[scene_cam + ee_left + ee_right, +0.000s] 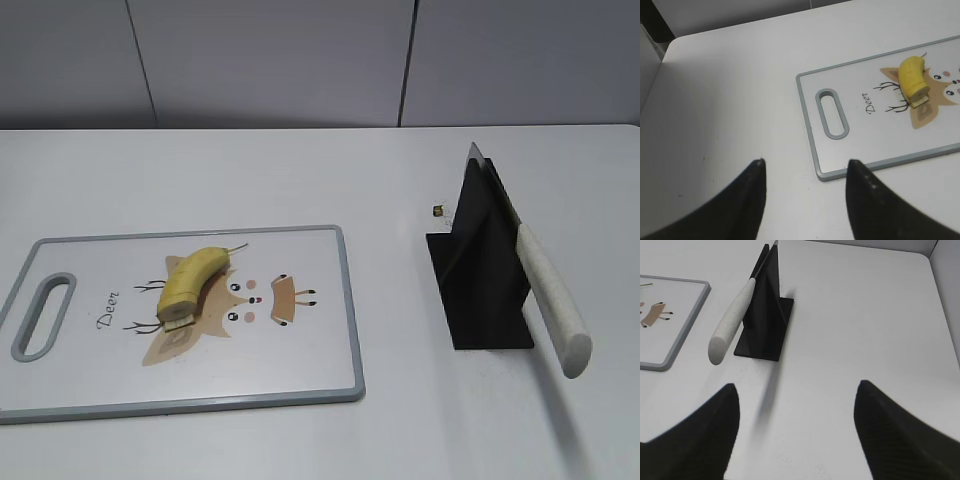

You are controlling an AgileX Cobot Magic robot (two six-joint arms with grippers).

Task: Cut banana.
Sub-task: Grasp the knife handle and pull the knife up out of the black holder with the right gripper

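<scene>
Banana [192,283] lies on cutting board [300,385], over deer print, cut end toward me. I see knife [550,300] in black stand [480,290], right of board. Left gripper [805,172] and right gripper [796,392] both spread wide, empty, above table [300,180].

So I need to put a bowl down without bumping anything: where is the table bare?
Bare table lies between the cutting board and the knife stand, along the back wall, and left of the board's handle slot. It is crowded on the board around the banana, and by the knife handle overhanging the stand.
</scene>
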